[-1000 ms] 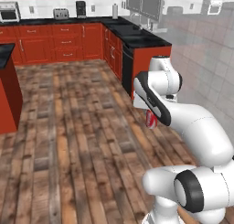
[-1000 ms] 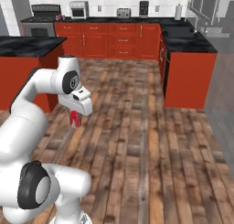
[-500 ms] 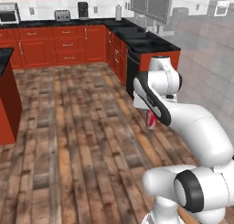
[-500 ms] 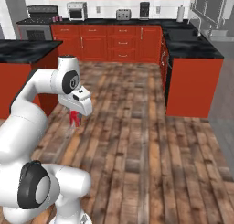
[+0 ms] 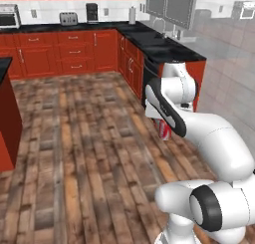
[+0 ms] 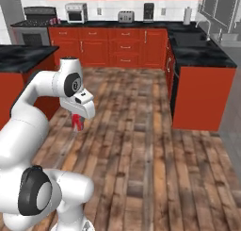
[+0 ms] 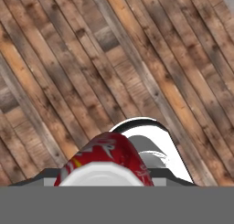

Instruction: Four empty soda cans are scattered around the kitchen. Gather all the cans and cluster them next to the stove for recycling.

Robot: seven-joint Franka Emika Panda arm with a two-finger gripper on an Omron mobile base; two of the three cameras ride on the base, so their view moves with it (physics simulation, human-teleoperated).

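A red soda can with a silvery top is held in my gripper, which is shut on it. The hand points down over the wood floor, and the can hangs below it. From the other side the same can shows under the white wrist. The stove stands far off at the back left, grey with a black cooktop. Its fingers are hidden by the can and the hand.
A black-topped island stands close on the left. A red peninsula with a black counter and a sink runs along the right. A silver toaster oven and a toaster sit on the back counter. Open wood floor lies ahead.
The whole scene has shifted a little in both base views, so the base has moved. The arm keeps the same pose, with the can still in the gripper.
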